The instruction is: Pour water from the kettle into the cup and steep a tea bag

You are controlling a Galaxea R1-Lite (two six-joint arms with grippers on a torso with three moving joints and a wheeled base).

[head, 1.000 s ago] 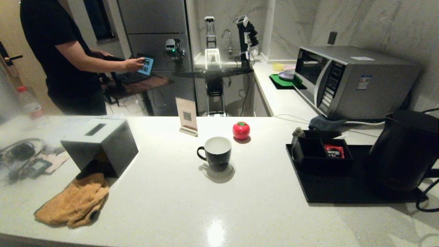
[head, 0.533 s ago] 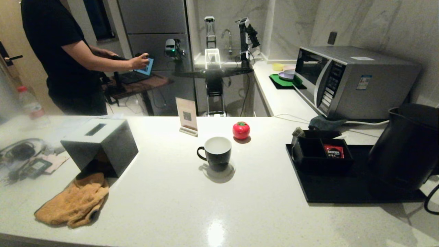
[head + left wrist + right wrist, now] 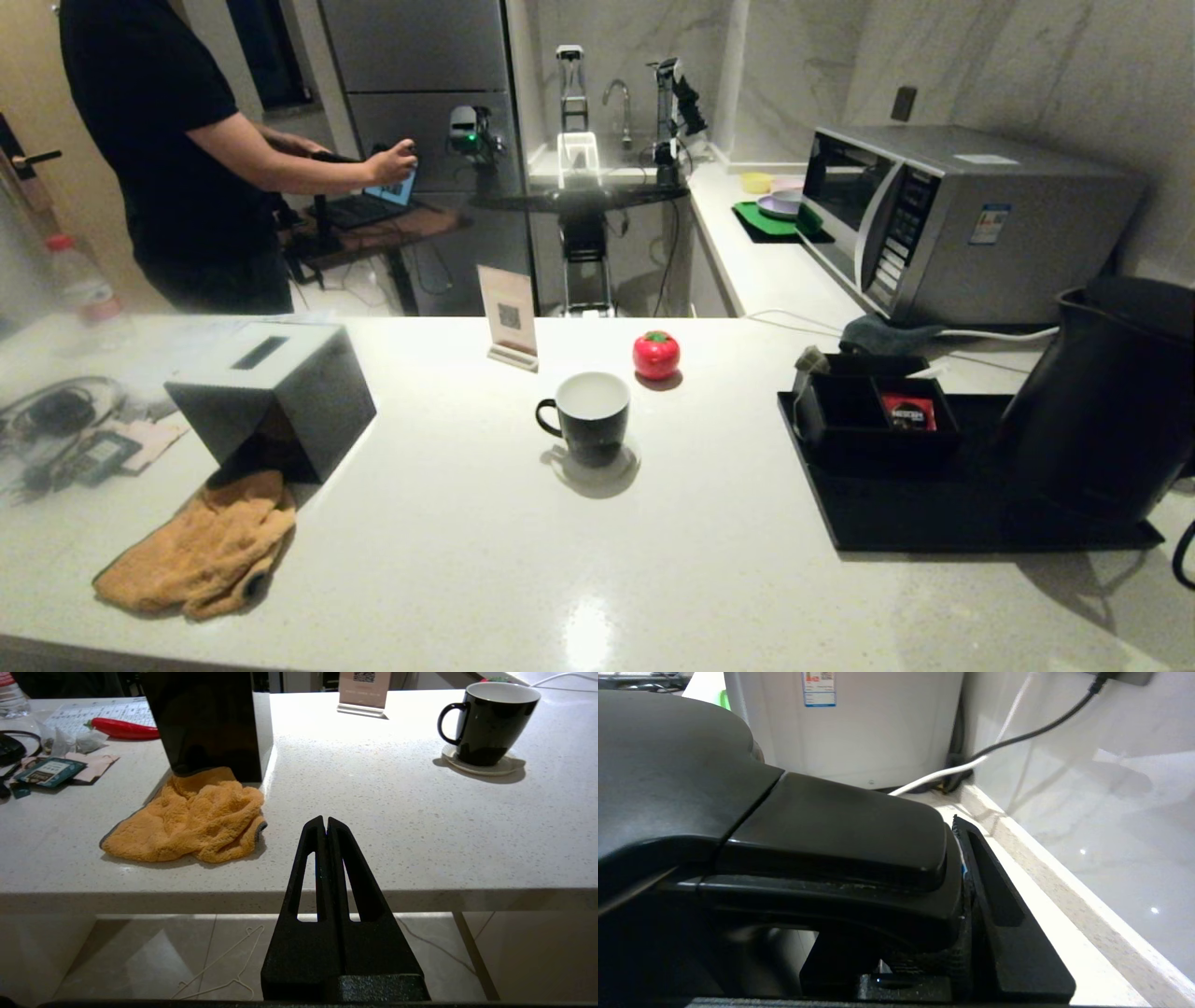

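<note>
The left gripper (image 3: 325,826) is parked off the counter's near edge, its jaws pressed together on nothing. Ahead of it and to its right, the cup (image 3: 586,416) stands on a coaster, well apart. At the far right, the right gripper (image 3: 966,896) is clamped on the handle of the kettle (image 3: 1102,401), above the black tray (image 3: 896,523). A slip could be risked, the kettle being large and held only by its handle; water could be spilled short of the cup if it is tilted early. The card's code (image 3: 509,315) and the red sachet's print (image 3: 907,411) cannot be read.
</note>
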